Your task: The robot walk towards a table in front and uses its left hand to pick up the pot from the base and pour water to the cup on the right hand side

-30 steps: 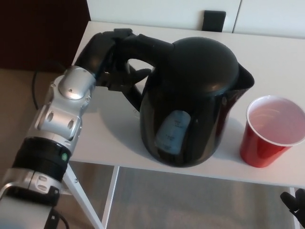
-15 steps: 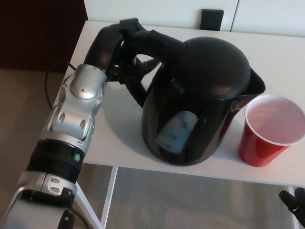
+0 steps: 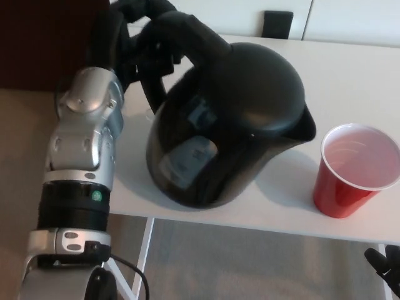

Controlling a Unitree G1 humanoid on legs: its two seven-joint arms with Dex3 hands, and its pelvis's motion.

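The left hand (image 3: 134,31) was clamped around the handle of the black kettle (image 3: 225,125), which was tilted, spout toward the red cup (image 3: 350,172) on the white desk (image 3: 350,69). Only the fingertips of the right hand (image 3: 384,262) showed; its state could not be determined.

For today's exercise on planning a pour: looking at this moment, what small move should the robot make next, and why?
Probably carry the glossy black plastic kettle a little to the right. The left robot hand grips its handle and it is already tilted, but its spout sits short of the red plastic cup's open rim, so tipping further would likely spill on the white table.
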